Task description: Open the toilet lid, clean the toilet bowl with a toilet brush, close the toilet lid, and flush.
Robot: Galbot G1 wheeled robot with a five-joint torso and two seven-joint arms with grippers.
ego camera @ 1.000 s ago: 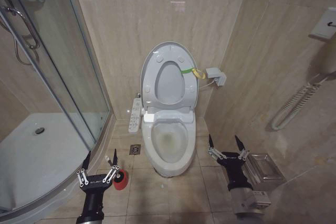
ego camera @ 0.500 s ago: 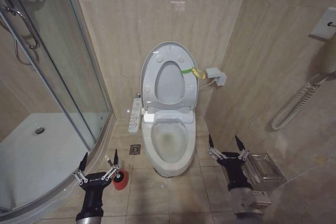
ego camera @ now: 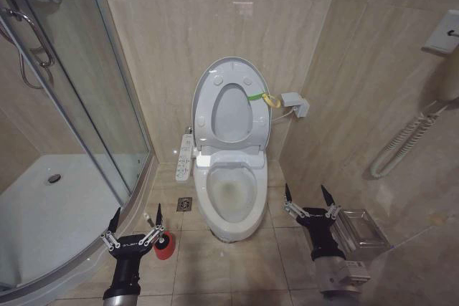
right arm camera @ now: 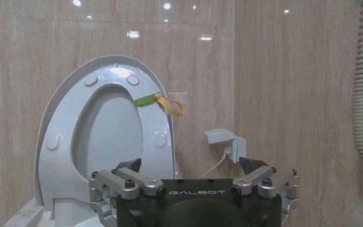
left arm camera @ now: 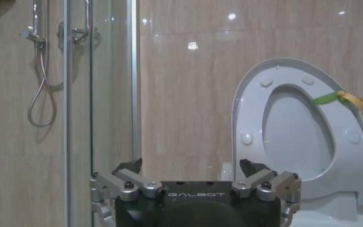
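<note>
We take the toilet bowl [ego camera: 229, 191] as the reference landmark. It stands on the tiled floor against the back wall, uncovered, with a faint yellowish tint at the bottom of the basin. The glass shower enclosure [ego camera: 64, 105] lies to its left.

The toilet lid [ego camera: 231, 102] stands upright behind the bowl, leaning against the wall with the seat ring raised against it; a yellow-green band [ego camera: 262, 97] is tied at its right edge. The button panel [ego camera: 185, 157] runs along the bowl's left side.

The right gripper [ego camera: 309, 196] hovers just right of the bowl's front, fingers spread wide, empty. The left gripper [ego camera: 136, 218] hangs front-left of the bowl, also spread wide and empty.

The red holder cup [ego camera: 164, 245] sits on the floor front-left of the bowl, beside the left gripper. It contains the toilet brush [ego camera: 147, 219], whose pale handle rises between the left fingers.
</note>
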